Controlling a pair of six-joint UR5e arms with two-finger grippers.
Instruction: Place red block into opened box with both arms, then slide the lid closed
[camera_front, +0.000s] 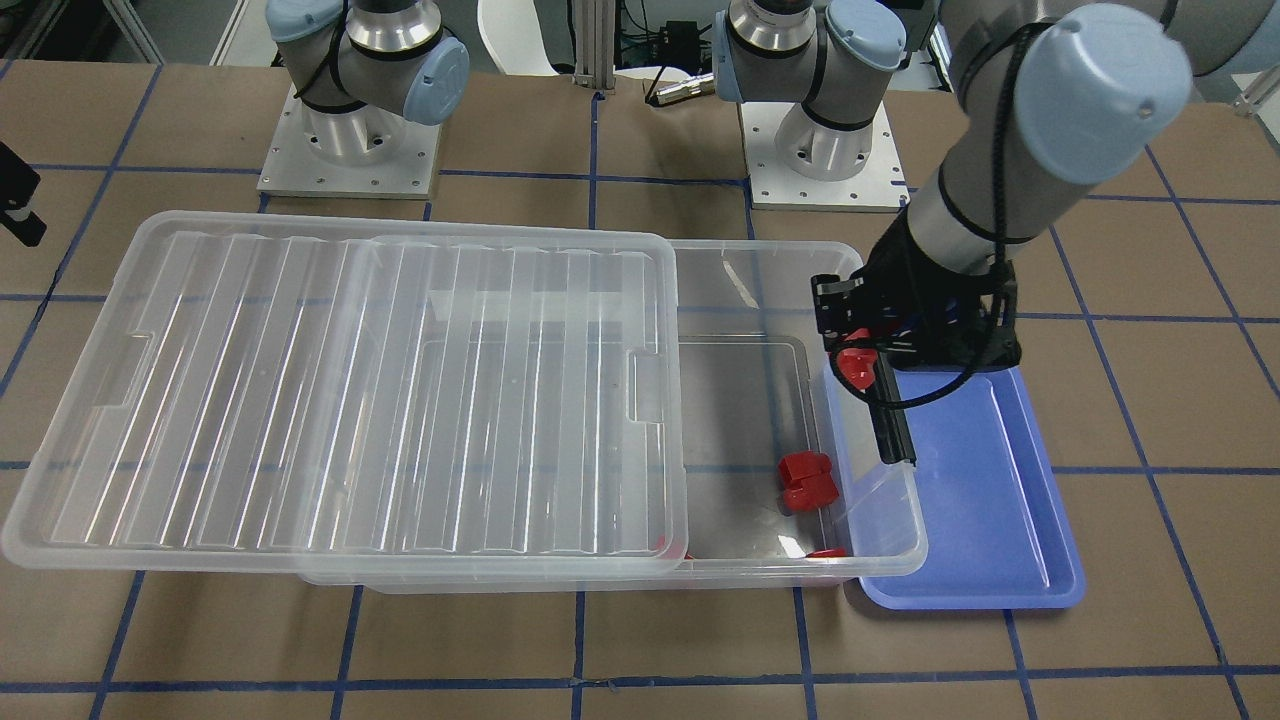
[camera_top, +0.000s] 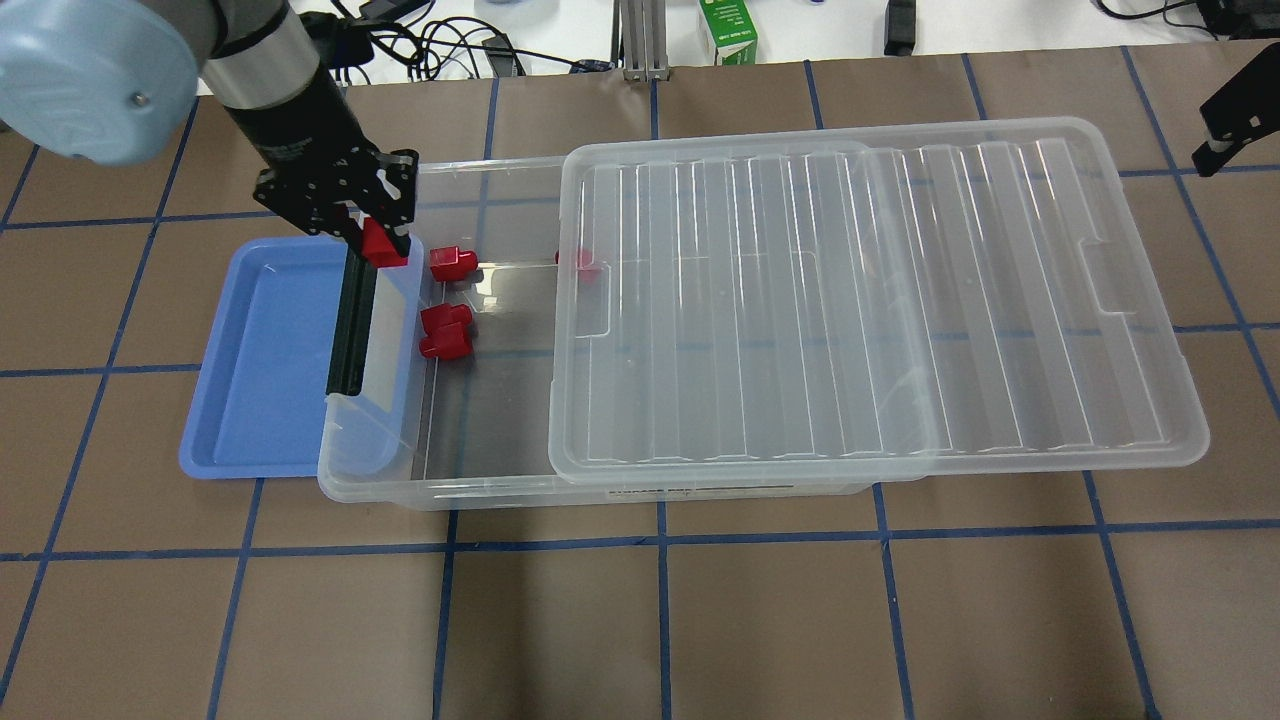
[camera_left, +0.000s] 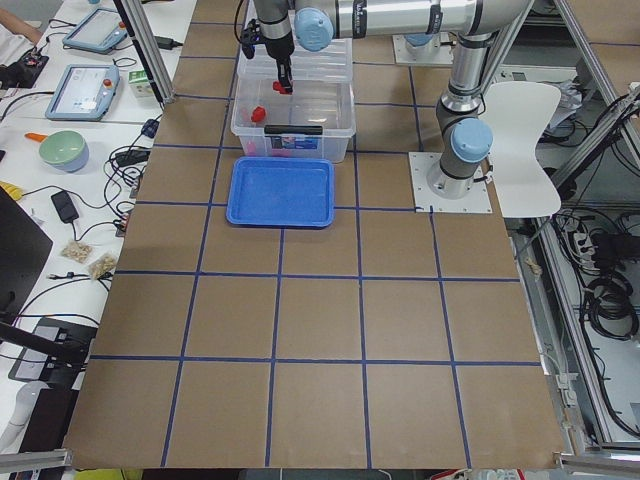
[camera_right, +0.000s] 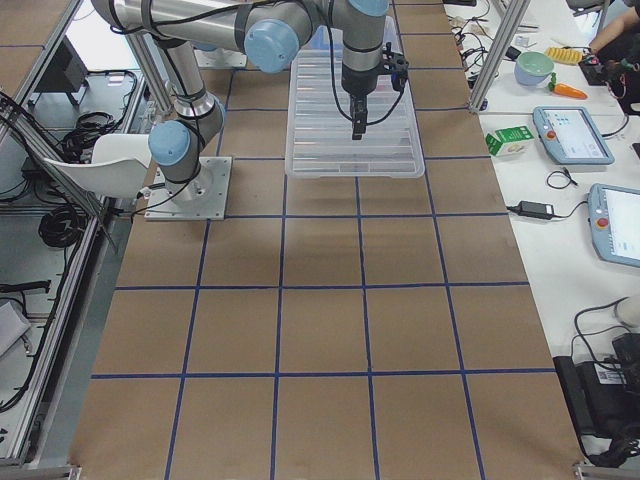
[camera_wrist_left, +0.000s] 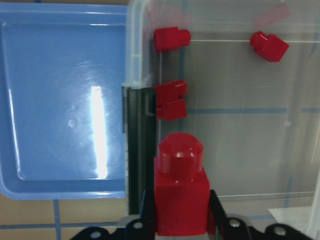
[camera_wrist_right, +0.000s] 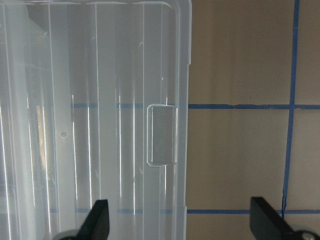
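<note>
placing step: left hand (camera_top: 378, 240) grasps red block (camera_wrist_left: 180, 190) at box (camera_top: 480, 495) rim, right hand (camera_wrist_right: 177, 220) released; next, advance inward and let go.

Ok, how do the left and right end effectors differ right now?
Grip: the left end effector is shut on the red block; the right end effector is open and empty. Place: the left one hangs over the latch end of the box, beside the blue tray; the right one hovers over the opposite short edge of the lid, near its notch. Both point down.
</note>
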